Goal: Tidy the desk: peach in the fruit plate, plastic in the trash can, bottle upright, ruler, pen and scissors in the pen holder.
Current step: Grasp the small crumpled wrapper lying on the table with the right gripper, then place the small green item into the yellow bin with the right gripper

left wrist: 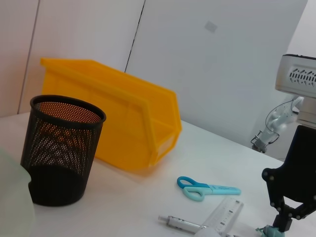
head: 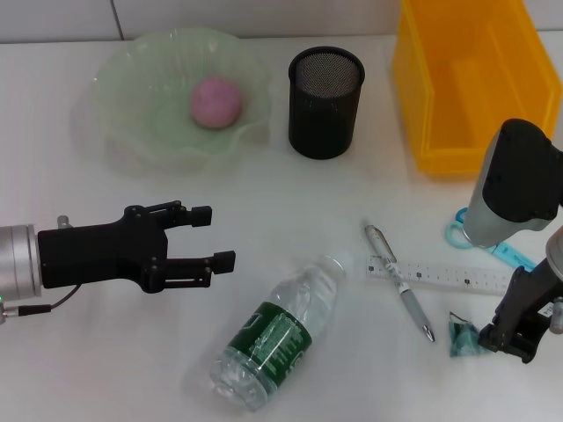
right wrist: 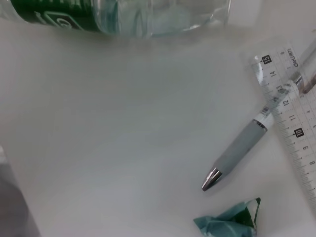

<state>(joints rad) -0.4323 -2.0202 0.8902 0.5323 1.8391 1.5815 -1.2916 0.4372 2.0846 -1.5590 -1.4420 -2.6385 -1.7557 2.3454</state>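
A pink peach (head: pixel 215 101) lies in the pale green fruit plate (head: pixel 132 79). The black mesh pen holder (head: pixel 325 101) stands empty beside it and also shows in the left wrist view (left wrist: pixel 61 148). A clear bottle (head: pixel 277 334) with a green label lies on its side. A pen (head: pixel 400 281) lies across a clear ruler (head: pixel 440 274). Blue scissors (head: pixel 493 248) are partly hidden behind my right arm. My right gripper (head: pixel 486 338) is down at the table, shut on the edge of a teal plastic wrapper (head: pixel 462 336). My left gripper (head: pixel 214 237) is open and empty, left of the bottle.
A yellow bin (head: pixel 475 79) stands at the back right, next to the pen holder. The left wrist view shows the scissors (left wrist: pixel 207 188), the pen (left wrist: pixel 182 223), the ruler (left wrist: pixel 224 215) and my right gripper (left wrist: pixel 282 223) on the wrapper (left wrist: pixel 269 231).
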